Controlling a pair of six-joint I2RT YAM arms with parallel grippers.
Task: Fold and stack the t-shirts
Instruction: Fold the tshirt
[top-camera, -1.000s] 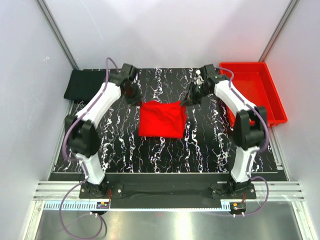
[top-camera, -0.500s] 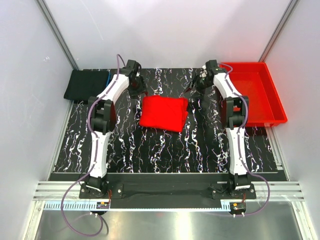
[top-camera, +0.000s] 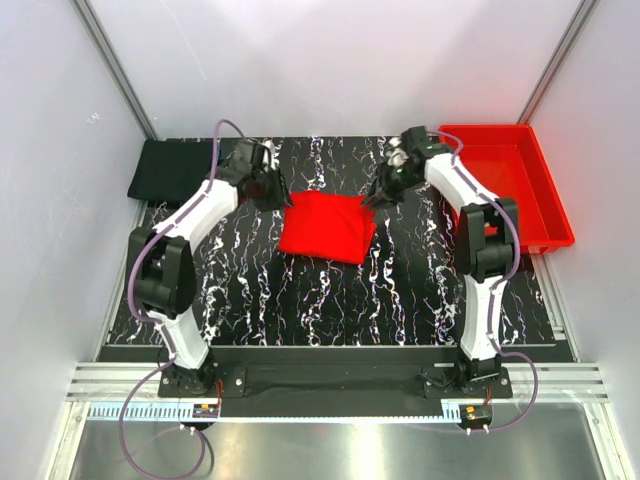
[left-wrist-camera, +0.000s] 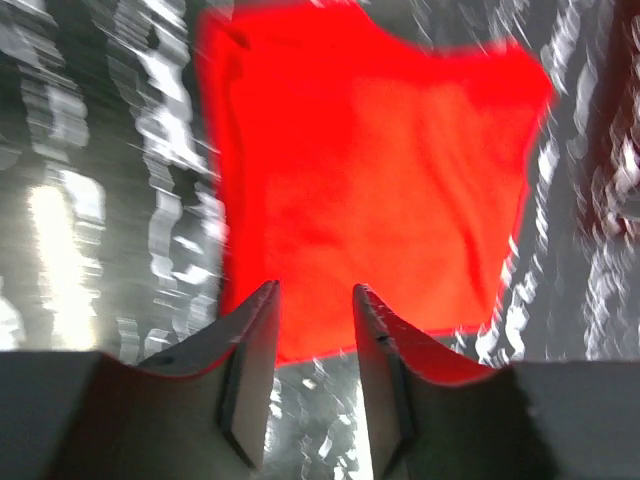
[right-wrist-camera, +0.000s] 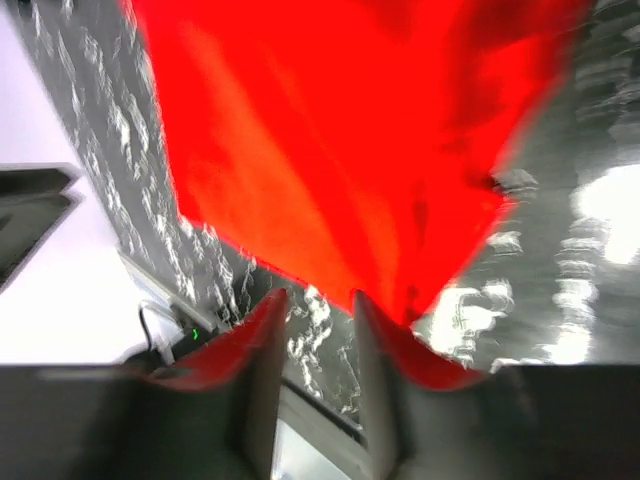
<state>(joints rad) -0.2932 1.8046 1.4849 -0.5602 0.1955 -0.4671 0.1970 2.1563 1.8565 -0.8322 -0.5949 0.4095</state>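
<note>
White walls closed in a black, white-veined table (top-camera: 330, 300), seen from above. The folded red t-shirt (top-camera: 327, 227) lay between the two hands, with the left gripper (top-camera: 272, 195) by one far corner and the right gripper (top-camera: 378, 195) by the other. A folded black t-shirt (top-camera: 170, 170) sat well apart on the outer side of the left gripper, and a red bin (top-camera: 555, 215) lay on the outer side of the right gripper (rigid plastic, not cloth). In the left wrist view, the left gripper (left-wrist-camera: 315, 295) had its fingers parted with nothing pinched between them, and the red t-shirt (left-wrist-camera: 370, 170) spread out ahead of the fingertips. In the right wrist view, the right gripper (right-wrist-camera: 320, 298) was likewise spread and empty, with a corner of the red t-shirt (right-wrist-camera: 340, 130) just ahead of one fingertip. The shirt looked light, limp and quick to unfold. I judged that pinching all layers at the two corners would hold it best.
</note>
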